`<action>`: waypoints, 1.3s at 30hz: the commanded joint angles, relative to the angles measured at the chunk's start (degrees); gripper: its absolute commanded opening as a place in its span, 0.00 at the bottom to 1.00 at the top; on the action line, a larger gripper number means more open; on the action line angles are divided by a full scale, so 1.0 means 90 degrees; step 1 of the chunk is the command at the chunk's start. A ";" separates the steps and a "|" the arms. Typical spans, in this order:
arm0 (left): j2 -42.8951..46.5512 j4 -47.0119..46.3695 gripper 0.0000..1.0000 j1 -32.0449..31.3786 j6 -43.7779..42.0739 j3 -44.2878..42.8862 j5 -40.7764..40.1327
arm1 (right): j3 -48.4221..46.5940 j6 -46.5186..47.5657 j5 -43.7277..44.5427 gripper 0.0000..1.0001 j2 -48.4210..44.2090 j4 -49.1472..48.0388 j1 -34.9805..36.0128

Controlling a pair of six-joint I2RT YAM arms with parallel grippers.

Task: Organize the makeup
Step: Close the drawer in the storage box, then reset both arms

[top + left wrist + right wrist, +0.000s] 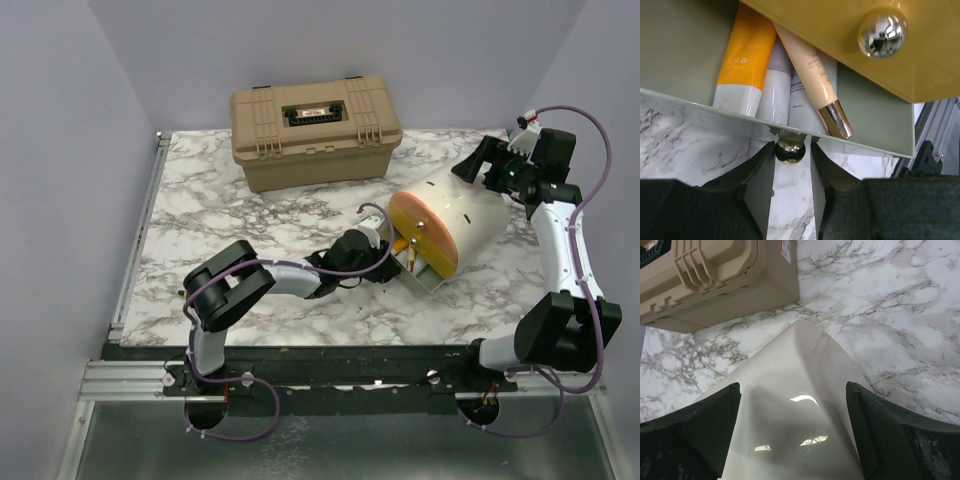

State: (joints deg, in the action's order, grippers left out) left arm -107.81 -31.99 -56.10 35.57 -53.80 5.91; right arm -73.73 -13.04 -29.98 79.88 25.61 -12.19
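Note:
The makeup lies in a grey-green drawer: an orange tube, pale tubes and a cream tube with a rose-gold cap. The drawer sticks out of the front of the cream-and-orange round organizer box. My left gripper is shut on the drawer's shiny ball knob, low at the box's front. Over the box's back end, my right gripper stands open. Its fingers straddle the glossy cream body without clamping it.
A big tan hard case stands shut at the back of the marble table, also in the right wrist view. A second ball knob sits on the orange panel above the drawer. A metal rail lines the table's left edge.

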 commanded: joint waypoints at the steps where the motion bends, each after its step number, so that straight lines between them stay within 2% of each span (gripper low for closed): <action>1: -0.0327 -0.0478 0.35 0.0023 0.0127 -0.0637 -0.0051 | 0.0235 -0.0149 -0.0729 0.92 0.0087 0.0945 0.0095; 11: -0.0904 -0.0516 0.38 -0.0083 -0.0113 -0.1368 -0.0062 | 0.0470 -0.0325 -0.1324 0.92 0.0189 0.0632 0.0104; 17: -0.1297 -0.0741 0.39 -0.0173 -0.0120 -0.1792 -0.0335 | 0.0408 -0.0206 -0.1261 0.92 0.0216 0.0775 0.0104; 22: -0.1196 -0.0765 0.50 -0.0176 -0.0200 -0.1681 -0.0406 | 0.0446 -0.0236 -0.1385 0.92 0.0207 0.0758 0.0105; 25: -0.1251 -0.0709 0.61 -0.0115 -0.0395 -0.1911 0.0255 | 0.0418 -0.0162 -0.1594 0.92 0.0224 0.0828 0.0105; 33: -0.1414 -0.0679 0.66 0.0020 -0.0139 -0.2049 0.0319 | 0.0434 -0.0176 -0.1461 0.93 0.0110 0.0866 0.0104; 39: -0.1351 -0.1073 0.71 -0.0148 -0.0168 -0.1957 -0.0394 | 0.0588 -0.0586 -0.1427 0.93 -0.0035 0.0495 0.0104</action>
State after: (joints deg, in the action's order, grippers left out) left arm -119.72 -30.98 -56.51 33.04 -68.66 9.85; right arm -71.90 -11.11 -35.70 80.47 23.29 -12.97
